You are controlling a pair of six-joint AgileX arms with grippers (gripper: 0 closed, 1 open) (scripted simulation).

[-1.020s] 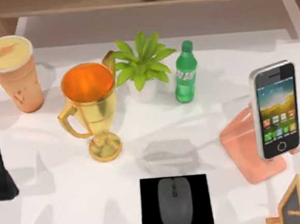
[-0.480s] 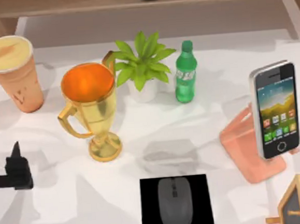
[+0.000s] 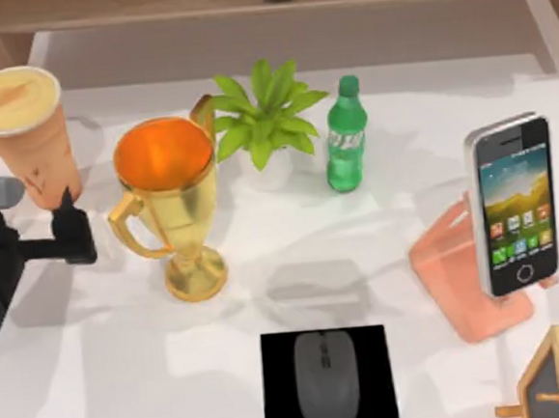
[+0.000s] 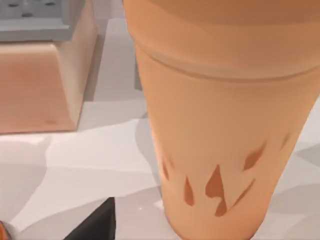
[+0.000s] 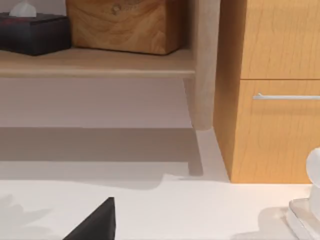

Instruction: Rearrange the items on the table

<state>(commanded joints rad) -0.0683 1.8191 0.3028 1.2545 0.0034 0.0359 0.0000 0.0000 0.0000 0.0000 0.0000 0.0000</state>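
The tall orange cup (image 3: 30, 141) with a cream lid stands at the table's (image 3: 128, 376) far left; in the left wrist view the cup (image 4: 225, 145) is very close. My left gripper (image 3: 67, 214) sits just in front of the cup's base, between it and the gold trophy (image 3: 167, 194), with nothing held. The grey mouse (image 3: 325, 380) lies on a black pad (image 3: 279, 393) at the front centre. At the right, the smartphone (image 3: 515, 205) leans on a pink stand (image 3: 454, 277). A black edge of my right gripper (image 5: 95, 225) faces a wooden cabinet (image 5: 270, 90).
A potted plant (image 3: 264, 113) and a green bottle (image 3: 346, 136) stand at the back centre. A small wooden easel board (image 3: 550, 381) is at the front right corner. Bare tabletop lies between the trophy and the phone stand.
My left arm has moved from the front left of the table toward the back and slightly right, ending close to the orange cup's base. Nothing else has moved.
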